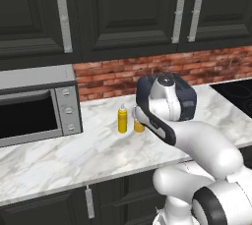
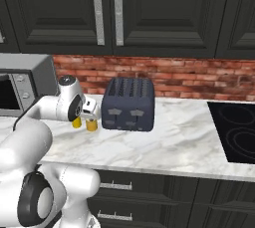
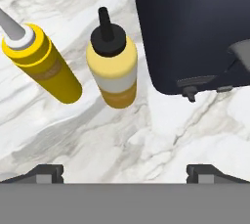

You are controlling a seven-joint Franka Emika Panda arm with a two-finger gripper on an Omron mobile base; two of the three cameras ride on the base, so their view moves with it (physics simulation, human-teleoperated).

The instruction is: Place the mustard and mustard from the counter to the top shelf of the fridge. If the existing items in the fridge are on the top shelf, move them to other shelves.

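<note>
Two yellow mustard bottles stand side by side on the white marble counter (image 3: 97,140). The wider mustard (image 3: 112,69) has a black cap and a pale band. The slimmer, darker mustard (image 3: 41,64) carries a thin pale nozzle. From the left base they show as the slim bottle (image 1: 122,120) and the wide bottle (image 1: 138,126), the latter half hidden behind my hand. My gripper (image 3: 126,174) hangs open just above them, looking down, with nothing between its fingertips (image 3: 46,173). In the right base view the hand covers the tops of both bottles (image 2: 91,125). The fridge, its shelves and the existing items are out of view.
A dark blue toaster (image 2: 128,103) stands right beside the wide bottle. A silver microwave (image 1: 34,106) sits on the counter (image 1: 74,155) to the left. A black cooktop (image 2: 234,130) lies at the right. Dark cabinets and a brick wall rise behind.
</note>
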